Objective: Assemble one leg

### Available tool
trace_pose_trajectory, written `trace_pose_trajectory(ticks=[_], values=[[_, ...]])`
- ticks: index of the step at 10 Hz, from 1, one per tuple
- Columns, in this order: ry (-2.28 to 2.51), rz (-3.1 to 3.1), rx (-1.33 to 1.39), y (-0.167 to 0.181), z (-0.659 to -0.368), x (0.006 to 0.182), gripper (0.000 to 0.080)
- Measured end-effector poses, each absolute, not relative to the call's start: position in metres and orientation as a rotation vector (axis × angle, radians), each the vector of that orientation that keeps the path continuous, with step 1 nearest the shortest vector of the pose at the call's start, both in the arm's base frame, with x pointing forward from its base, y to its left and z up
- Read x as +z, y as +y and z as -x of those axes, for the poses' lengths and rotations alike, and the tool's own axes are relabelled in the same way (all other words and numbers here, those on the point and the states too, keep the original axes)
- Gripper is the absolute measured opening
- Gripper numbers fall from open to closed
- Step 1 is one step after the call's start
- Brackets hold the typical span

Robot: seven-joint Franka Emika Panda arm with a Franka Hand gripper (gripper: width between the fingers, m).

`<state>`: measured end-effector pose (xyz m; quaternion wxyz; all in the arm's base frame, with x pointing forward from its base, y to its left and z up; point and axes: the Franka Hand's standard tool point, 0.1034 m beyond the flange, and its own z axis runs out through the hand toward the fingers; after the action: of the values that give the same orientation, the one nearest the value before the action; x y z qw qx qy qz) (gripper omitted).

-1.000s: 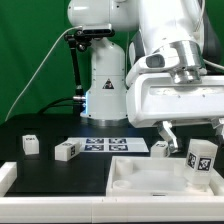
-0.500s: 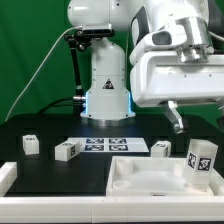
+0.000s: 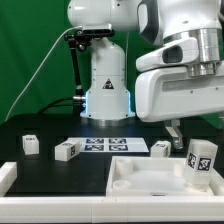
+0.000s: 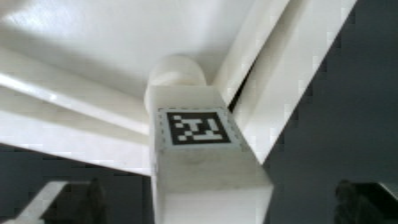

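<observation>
The end effector (image 4: 210,206) is wide apart and clamped on nothing, its 2 dark fingers (image 4: 50,200) flanking the leg (image 3: 200,160) with clear gaps either side in the wrist view. That leg stands upright, tag showing, on the tray (image 3: 140,178) at its corner toward the exterior view's right, with the end effector hanging above it. A spare peg (image 3: 160,148) sits just beyond the tray's far rim. The marker board (image 3: 110,145) lies flat on the table (image 3: 50,172) behind the tray.
</observation>
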<state>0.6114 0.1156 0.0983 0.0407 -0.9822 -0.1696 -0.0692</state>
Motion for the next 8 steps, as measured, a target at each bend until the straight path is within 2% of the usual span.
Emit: trace_pose_trajectory(ticks=[2, 6, 8], values=[[-0.520, 3.006, 0.034, 0.1088, -0.6101, 0.0924, 0.0649], [-0.457, 3.017, -0.020, 0.1112, -0.6194, 0.0924, 0.0649], [-0.349, 3.033, -0.079, 0.1152, -0.6182, 0.0855, 0.0649]])
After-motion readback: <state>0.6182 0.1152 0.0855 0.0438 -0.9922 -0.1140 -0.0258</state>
